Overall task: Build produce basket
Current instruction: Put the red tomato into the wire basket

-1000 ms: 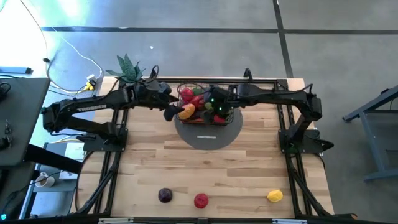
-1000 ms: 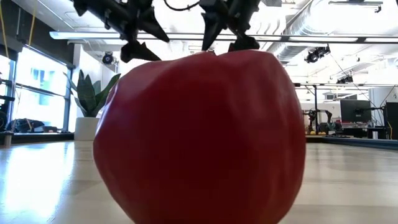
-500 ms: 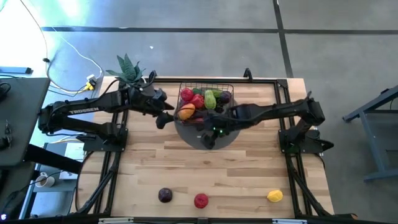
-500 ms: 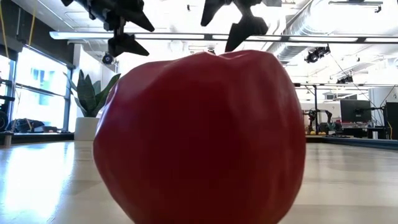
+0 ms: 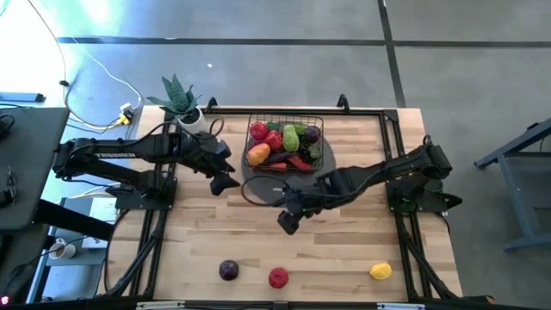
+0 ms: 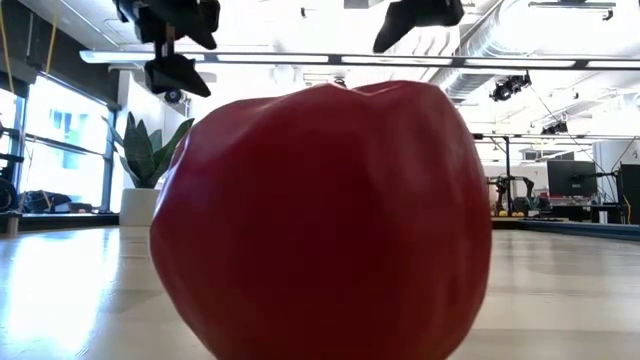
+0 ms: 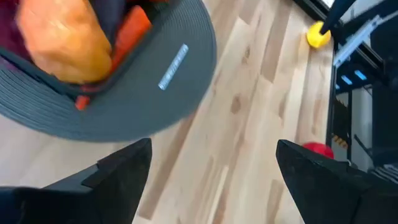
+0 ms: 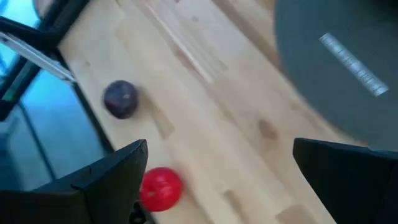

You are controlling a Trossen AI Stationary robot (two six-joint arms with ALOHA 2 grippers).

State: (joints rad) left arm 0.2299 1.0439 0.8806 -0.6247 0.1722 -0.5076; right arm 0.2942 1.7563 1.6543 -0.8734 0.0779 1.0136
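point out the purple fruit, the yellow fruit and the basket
purple fruit (image 5: 228, 270): high view, middle of its top.
yellow fruit (image 5: 380, 272): high view, middle of its top.
basket (image 5: 287, 118): high view, far wire rim.

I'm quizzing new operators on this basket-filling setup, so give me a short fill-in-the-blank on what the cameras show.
1. The basket sits on a grey round ____.
2. Along the table's near edge lie ____ loose pieces of produce: purple, red and yellow.
3. Both the left gripper and the right gripper are ____ and hold nothing.

Missing words: disc; three; open
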